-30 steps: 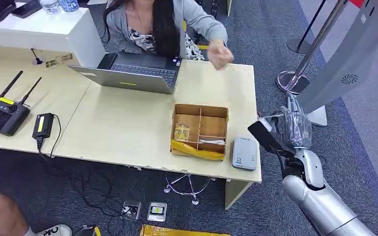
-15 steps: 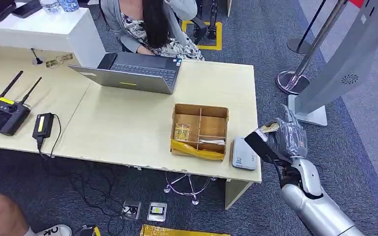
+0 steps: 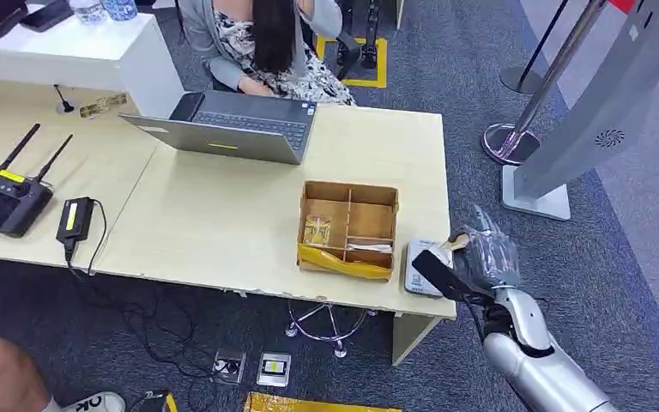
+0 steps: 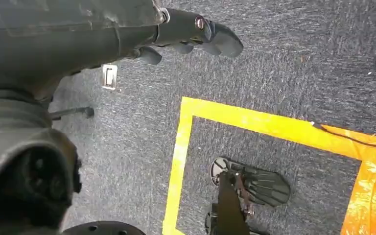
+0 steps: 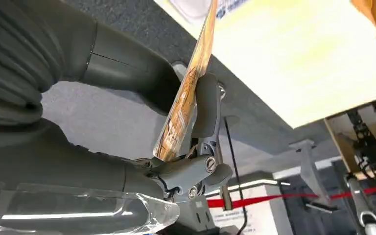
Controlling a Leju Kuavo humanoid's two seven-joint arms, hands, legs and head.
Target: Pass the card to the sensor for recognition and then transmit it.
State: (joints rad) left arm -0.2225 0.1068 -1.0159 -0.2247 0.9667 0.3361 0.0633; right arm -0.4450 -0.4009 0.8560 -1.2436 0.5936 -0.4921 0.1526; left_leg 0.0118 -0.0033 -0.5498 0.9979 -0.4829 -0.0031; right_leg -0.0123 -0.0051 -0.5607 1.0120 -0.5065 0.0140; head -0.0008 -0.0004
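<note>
Card (image 5: 186, 93): thin, orange/yellow print, seen edge-on in R wrist view, pinched betw. thumb and a finger of right hand (image 3: 480, 257). Its far end reaches over the table corner, just above/near the sensor (image 3: 426, 268) (grey-white flat reader at the table's front right corner). Contact w/ reader: cannot tell.

Left hand (image 4: 196, 34): hangs low over the carpet, nothing in it; fingers look loosely curled, but whether apart or closed I cannot tell.

Risks (judgement):
- Grip is on the card's edge region only, so a nudge against the table edge (image 3: 429, 311) or reader housing could twist it out and drop it to the floor.
- Card is held at a tilt, not flat to the reader face, so a read may fail if it isn't laid closer/flatter.
- Reader sits right at the corner; a push from the hand could shove it off.
- Wooden tray (image 3: 348, 227) is just beside the reader, w/ little room on that side.

Writing: reader face has small blue print (too small to read). Card print illegible. Laptop (image 3: 227, 129), black controller (image 3: 4, 197): no legible labels.
</note>
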